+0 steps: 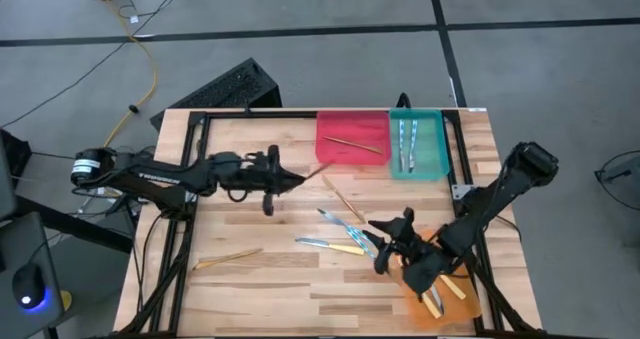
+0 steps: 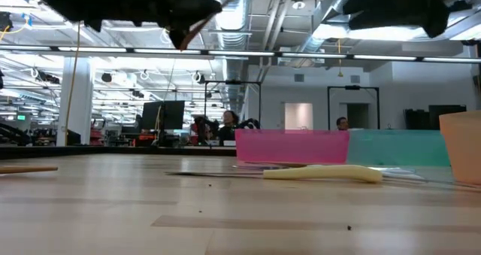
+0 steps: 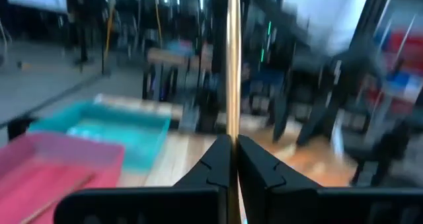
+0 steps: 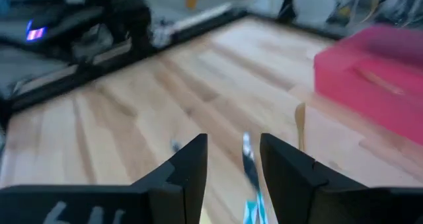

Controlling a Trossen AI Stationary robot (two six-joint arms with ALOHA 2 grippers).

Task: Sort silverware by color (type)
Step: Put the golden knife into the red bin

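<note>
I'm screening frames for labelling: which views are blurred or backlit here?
Left wrist view: background smeared, only the left gripper shut on a wooden stick is crisp. Right wrist view: soft throughout, red tray fuzzy. Low view: arms silhouetted against ceiling lights. High view: evenly lit, sharp.

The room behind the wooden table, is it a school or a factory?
Probably a big robot lab or workshop: bare ceiling pipes, rows of strip lights, and black computer screens on far desks.
</note>
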